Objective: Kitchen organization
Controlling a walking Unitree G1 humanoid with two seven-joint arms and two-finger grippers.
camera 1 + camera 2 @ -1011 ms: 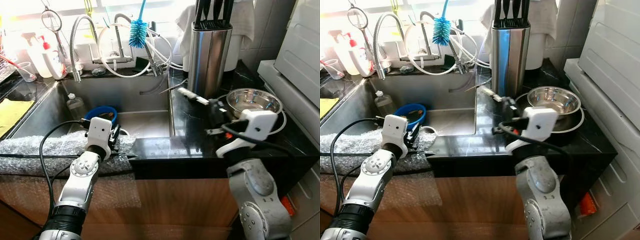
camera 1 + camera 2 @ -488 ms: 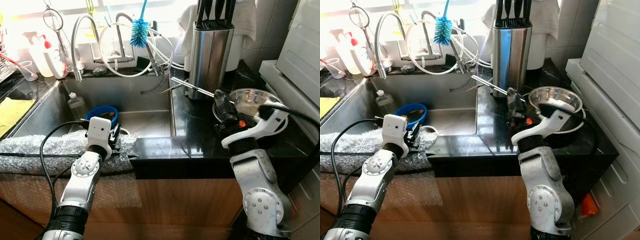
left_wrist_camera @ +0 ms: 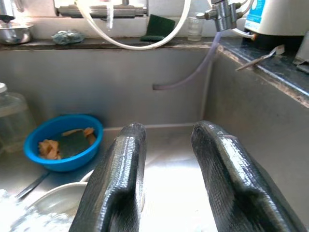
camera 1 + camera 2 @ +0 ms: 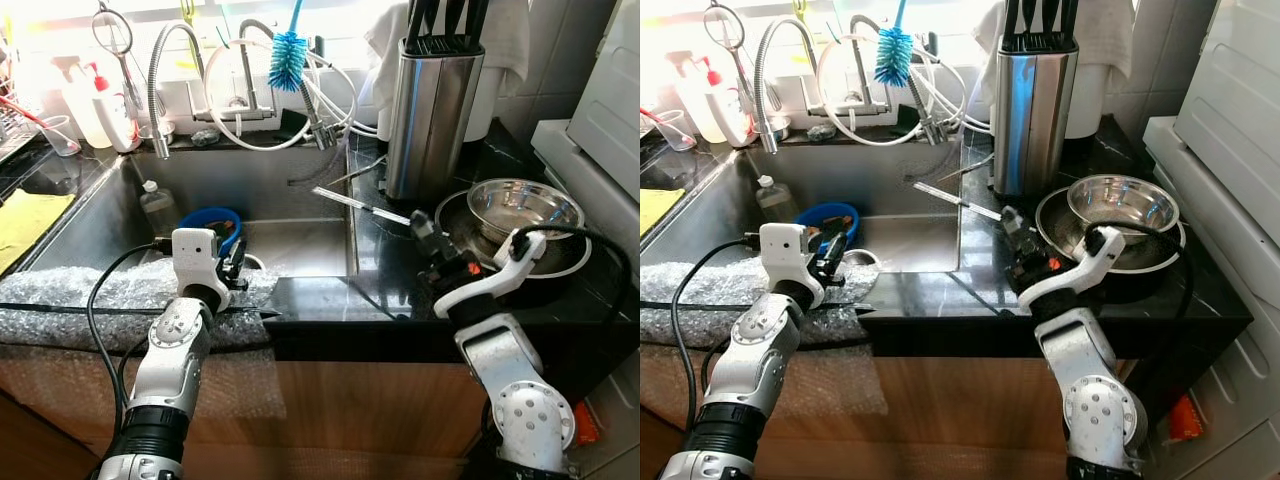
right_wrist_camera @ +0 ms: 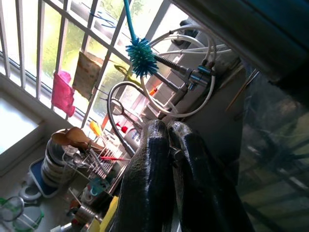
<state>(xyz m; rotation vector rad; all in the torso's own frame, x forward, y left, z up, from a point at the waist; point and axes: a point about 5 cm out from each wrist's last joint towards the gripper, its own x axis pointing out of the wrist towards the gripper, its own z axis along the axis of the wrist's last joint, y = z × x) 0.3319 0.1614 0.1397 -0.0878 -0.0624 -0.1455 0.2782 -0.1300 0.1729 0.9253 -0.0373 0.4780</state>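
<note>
Fingers of our right gripper (image 4: pixel 424 232) pinch a long thin metal utensil (image 4: pixel 352 201), lifted over the counter (image 4: pixel 380 270) near the knife block (image 4: pixel 428 110), likely its home. Left gripper (image 4: pixel 236 262) parted, empty, at sink (image 4: pixel 290 245) edge.

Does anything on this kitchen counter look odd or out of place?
Yes. The right tool holds a thin metal utensil whose tip juts out over the sink. Bubble wrap is draped over the sink's front edge, unusual for a kitchen.
</note>
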